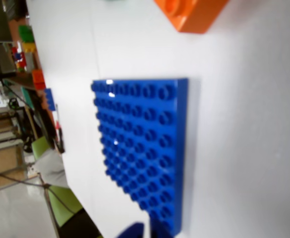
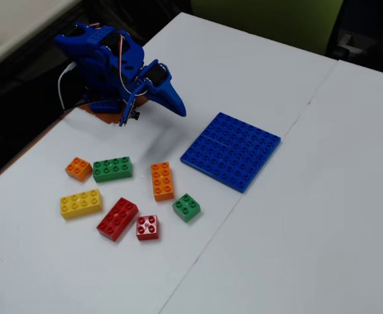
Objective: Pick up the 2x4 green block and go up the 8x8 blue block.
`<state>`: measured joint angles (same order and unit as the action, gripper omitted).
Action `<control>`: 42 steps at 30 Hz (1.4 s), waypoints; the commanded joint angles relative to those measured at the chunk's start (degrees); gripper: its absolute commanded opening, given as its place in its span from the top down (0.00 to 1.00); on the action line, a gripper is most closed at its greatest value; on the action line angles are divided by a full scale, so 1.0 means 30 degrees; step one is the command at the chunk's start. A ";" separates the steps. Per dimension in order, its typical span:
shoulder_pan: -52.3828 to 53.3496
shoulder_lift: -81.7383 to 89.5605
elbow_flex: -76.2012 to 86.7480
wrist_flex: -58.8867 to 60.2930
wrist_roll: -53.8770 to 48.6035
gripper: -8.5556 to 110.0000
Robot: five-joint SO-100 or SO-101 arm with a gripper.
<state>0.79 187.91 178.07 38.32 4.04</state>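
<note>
Green 2x4 block (image 2: 112, 169) lay flat on the white table (image 2: 296, 209), left of the centre in the fixed view, long side running left to right, not held. Sat just right of a small orange brick (image 2: 78, 169), close but whether touching could not be told. Below it lay a yellow brick (image 2: 80, 203); to its right, with a gap, an orange 2x4 brick (image 2: 162, 180) standing lengthwise. Further down lay a red 2x4 brick (image 2: 118, 218), a small red brick (image 2: 147, 227) and a small green brick (image 2: 186, 207), the last near the orange 2x4 and apart from it.

Blue plate (image 2: 231, 150) lay flat to the right of the brick group, well apart from the green 2x4 block, nothing on its studs. In the wrist view the blue plate (image 1: 142, 148) filled the centre, studs blurred, with a corner of an orange brick (image 1: 194, 15) at the top edge.

Gripper (image 2: 171, 101) hung above the table at upper left in the fixed view, folded low on the blue arm (image 2: 103, 62), tips pointing toward the plate. Jaws appeared closed, with nothing between them. At the bottom edge of the wrist view only a dark blue tip of the gripper (image 1: 135, 231) showed
</note>
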 commanded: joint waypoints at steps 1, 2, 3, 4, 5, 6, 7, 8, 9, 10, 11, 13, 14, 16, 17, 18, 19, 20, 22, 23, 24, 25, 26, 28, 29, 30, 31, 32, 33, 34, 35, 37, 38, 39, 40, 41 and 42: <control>-0.0029 0.0762 0.0732 -0.0029 0.0029 0.93; -0.0029 0.0762 0.0732 -0.0029 0.0029 0.93; -0.0029 0.0762 0.0732 -0.0029 0.0029 0.93; -0.0029 0.0762 0.0732 -0.0029 0.0029 0.93; -0.0029 0.0762 0.0732 -0.0029 0.0029 0.93; -0.0029 0.0762 0.0732 -0.0029 0.0029 0.93; -0.0029 0.0762 0.0732 -0.0029 0.0029 0.93; 0.0000 0.0762 0.0732 -0.0029 0.0059 0.93; 0.0117 0.0762 0.0732 -0.0029 0.0146 0.93; 0.0234 0.0762 0.0732 -0.0029 0.0322 0.93; 0.0264 0.0762 0.0762 -0.0029 0.0381 0.93; 0.0234 0.0762 0.0762 -0.0029 0.0293 0.93; 0.0088 0.0762 0.0762 -0.0029 0.0146 0.93; 0.0059 0.0762 0.0762 -0.0029 0.0029 0.93; -0.0146 0.0762 0.0762 -0.0029 -0.0352 0.93; -0.0527 0.0762 0.0762 -0.0029 -0.0820 0.93; -0.0762 0.0791 0.0762 0.0000 -0.1230 0.93; -0.0879 0.0791 0.0732 0.0088 -0.1992 0.93; -0.0879 0.0791 0.0732 0.0146 -0.3223 0.93; -0.0967 0.0791 0.0732 0.0146 -0.4453 0.93; -0.1055 0.0791 0.0732 0.0146 -0.4980 0.93; -0.1055 0.0791 0.0732 0.0117 -0.6064 0.93; -0.1055 0.0791 0.0732 0.0088 -0.7881 0.93; -0.0908 0.0791 0.0732 0.0088 -1.3887 0.93; -0.0850 0.0791 0.0732 0.0293 -1.6113 0.93; -0.0820 0.0791 0.0732 0.0410 -1.8223 0.93; -0.0703 0.0791 0.0703 0.0410 -2.0098 0.93; -0.0527 0.0791 0.0615 0.0264 -2.0918 0.93; -0.0352 0.0791 0.0498 0.0322 -2.2061 0.93; -0.0264 0.0791 0.0410 0.0791 -2.3789 0.93; -0.0234 0.0791 0.0381 0.1260 -2.5313 0.93; -0.0234 0.0791 0.0293 0.2168 -2.7715 0.93; -0.0117 0.0791 0.0117 0.2930 -2.9268 0.93; 0.0146 0.0732 -0.0146 0.3691 -3.0732 0.93; 0.0439 0.0410 -0.0703 0.4453 -3.2139 0.93; 0.0791 -0.0352 -0.1465 0.5127 -3.3691 0.93; 0.1025 -0.1465 -0.2432 0.5596 -3.4922 0.92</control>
<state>1.76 187.38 175.52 51.15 -89.56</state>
